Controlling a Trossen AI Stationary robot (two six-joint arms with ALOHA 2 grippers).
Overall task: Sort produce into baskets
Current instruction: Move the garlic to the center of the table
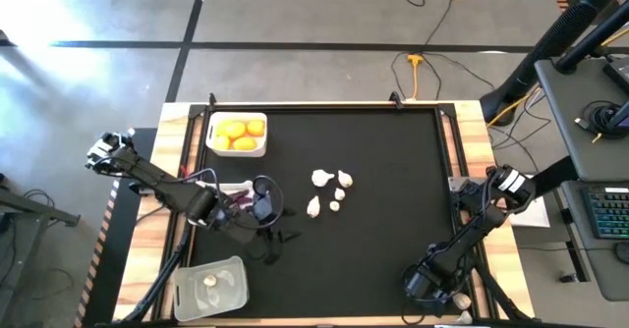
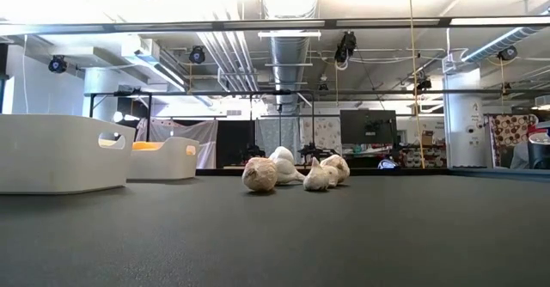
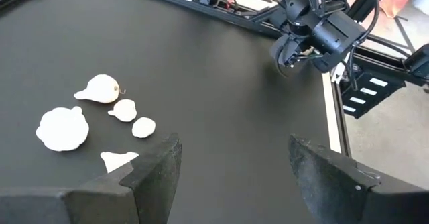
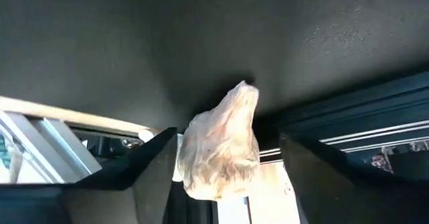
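a garlic bulb (image 4: 221, 147) sits between the parted fingers of the right gripper (image 4: 224, 177) at the table's near right corner, not yet clamped; the left gripper (image 3: 231, 177) hangs open.

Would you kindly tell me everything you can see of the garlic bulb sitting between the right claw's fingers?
The garlic bulb is off-white with a papery, wrinkled skin and one pointed tip. It sits between the two dark fingers of the right claw, with the point facing away from the wrist. This is at the black mat's near right corner, by the table's edge, well apart from the loose bulbs in the middle. The pictures do not show whether the fingers already press it or whether it still rests on the mat.
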